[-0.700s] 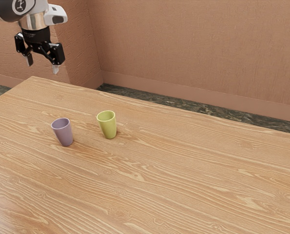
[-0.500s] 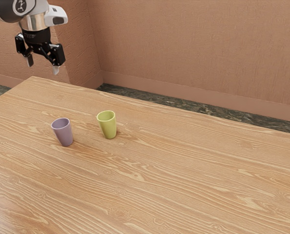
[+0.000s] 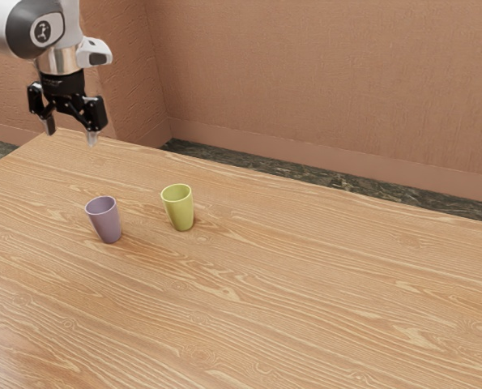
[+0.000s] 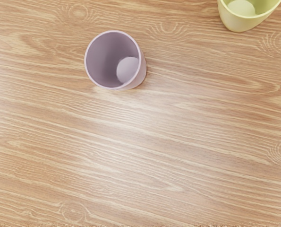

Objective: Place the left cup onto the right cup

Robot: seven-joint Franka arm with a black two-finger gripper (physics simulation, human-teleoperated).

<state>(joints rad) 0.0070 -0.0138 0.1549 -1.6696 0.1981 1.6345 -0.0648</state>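
At the exterior view's left, the black two-finger pincer (image 3: 70,132) is held open and empty above the wooden table (image 3: 305,308). The upright lilac plastic cup (image 3: 104,219), near the yellow-green plastic cup (image 3: 178,206), should be straddled squarely across its rim.

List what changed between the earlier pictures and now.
The tool came lower toward the table, open and empty as before. Nothing was taken hold of. The purple cup and the green cup stayed upright in their places.
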